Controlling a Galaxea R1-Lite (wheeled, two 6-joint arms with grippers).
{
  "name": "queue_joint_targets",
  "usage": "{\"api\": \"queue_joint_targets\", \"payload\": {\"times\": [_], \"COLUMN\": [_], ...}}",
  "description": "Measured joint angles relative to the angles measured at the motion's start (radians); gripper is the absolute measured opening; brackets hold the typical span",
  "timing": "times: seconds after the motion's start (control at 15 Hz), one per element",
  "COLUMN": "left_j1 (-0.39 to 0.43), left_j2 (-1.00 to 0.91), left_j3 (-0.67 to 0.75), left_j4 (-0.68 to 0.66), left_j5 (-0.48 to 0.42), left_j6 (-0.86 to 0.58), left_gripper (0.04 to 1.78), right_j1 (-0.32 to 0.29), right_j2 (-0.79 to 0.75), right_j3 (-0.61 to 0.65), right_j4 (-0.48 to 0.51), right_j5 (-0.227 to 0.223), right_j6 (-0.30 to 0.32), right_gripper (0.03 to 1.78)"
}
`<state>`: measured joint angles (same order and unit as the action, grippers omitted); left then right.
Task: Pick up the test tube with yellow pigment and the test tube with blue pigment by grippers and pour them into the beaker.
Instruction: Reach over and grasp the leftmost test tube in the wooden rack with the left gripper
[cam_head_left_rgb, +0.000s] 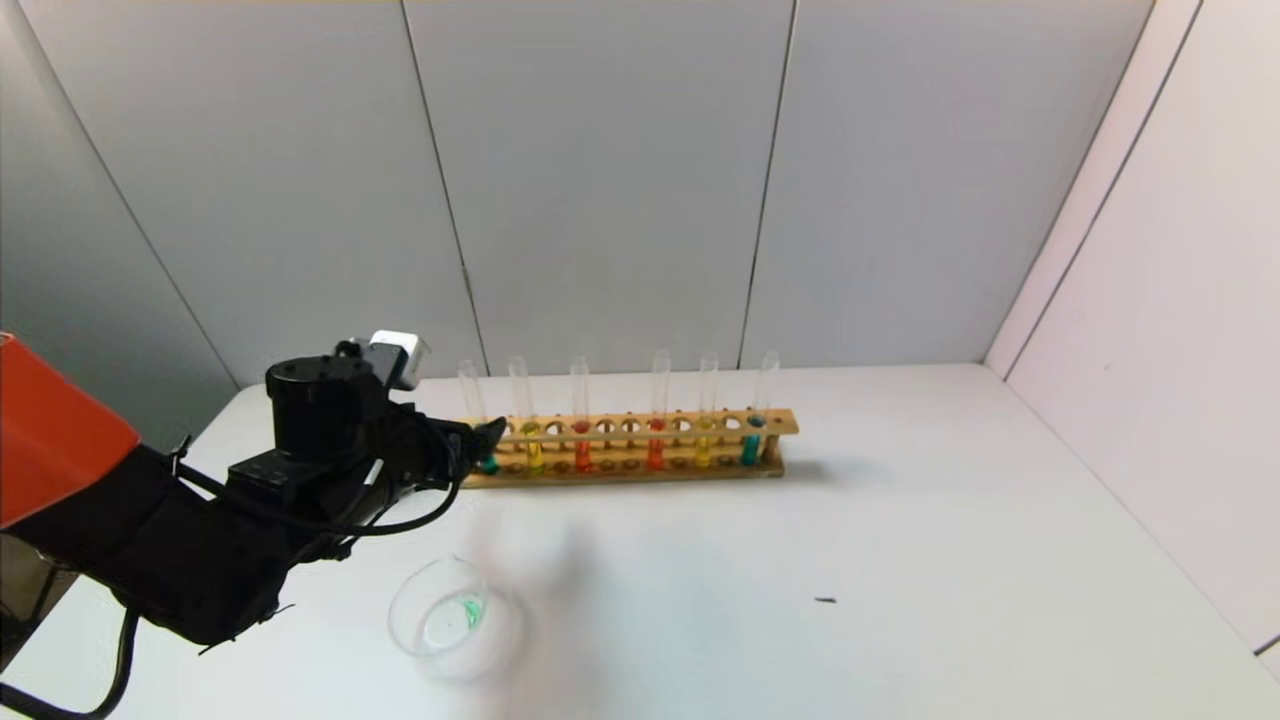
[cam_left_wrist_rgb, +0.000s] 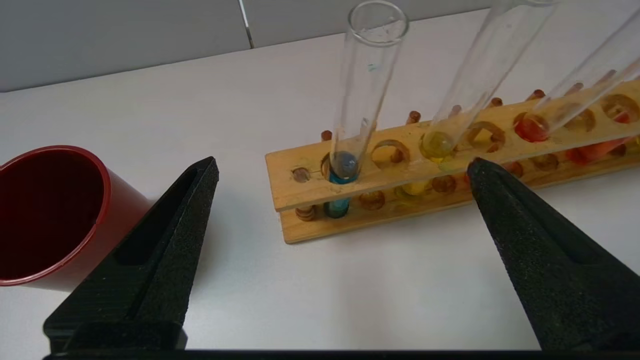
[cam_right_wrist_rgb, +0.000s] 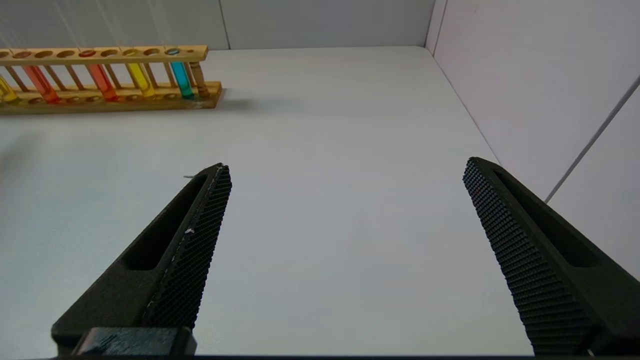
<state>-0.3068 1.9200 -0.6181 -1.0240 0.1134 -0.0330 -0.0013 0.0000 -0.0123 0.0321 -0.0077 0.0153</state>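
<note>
The wooden rack (cam_head_left_rgb: 640, 425) holds several upright tubes. A test tube with blue pigment (cam_head_left_rgb: 472, 400) stands at its left end, and a test tube with yellow pigment (cam_head_left_rgb: 524, 410) stands beside it. A second yellow tube (cam_head_left_rgb: 705, 425) and a second blue tube (cam_head_left_rgb: 757, 425) stand near the right end. My left gripper (cam_head_left_rgb: 480, 442) is open and empty, just short of the rack's left end. In the left wrist view the gripper (cam_left_wrist_rgb: 345, 161) faces the blue tube (cam_left_wrist_rgb: 357, 100), with the yellow tube (cam_left_wrist_rgb: 470, 95) next to it. The beaker (cam_head_left_rgb: 455, 612) is empty, with a green marking on its side. My right gripper (cam_right_wrist_rgb: 346, 164) is open and empty over bare table.
A dark red cup (cam_left_wrist_rgb: 50, 215) stands on the table beside the rack's left end. Tubes with orange-red liquid (cam_head_left_rgb: 581, 430) stand mid-rack. The rack's right end shows in the right wrist view (cam_right_wrist_rgb: 110, 55). A small dark speck (cam_head_left_rgb: 825, 600) lies on the white table. Grey walls close the back and right.
</note>
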Motion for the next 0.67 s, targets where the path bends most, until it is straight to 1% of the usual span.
{"api": "queue_joint_targets", "payload": {"times": [0.27, 0.67], "left_j1": [0.031, 0.035], "left_j2": [0.043, 0.1], "left_j3": [-0.05, -0.127], "left_j4": [0.002, 0.007], "left_j5": [-0.007, -0.009], "left_j6": [0.004, 0.006], "left_gripper": [1.75, 1.75], "right_j1": [0.0, 0.0], "right_j2": [0.0, 0.0], "right_j3": [0.0, 0.0], "right_j4": [0.0, 0.0], "right_j5": [0.0, 0.0], "right_j6": [0.0, 0.0], "right_gripper": [1.7, 1.7]}}
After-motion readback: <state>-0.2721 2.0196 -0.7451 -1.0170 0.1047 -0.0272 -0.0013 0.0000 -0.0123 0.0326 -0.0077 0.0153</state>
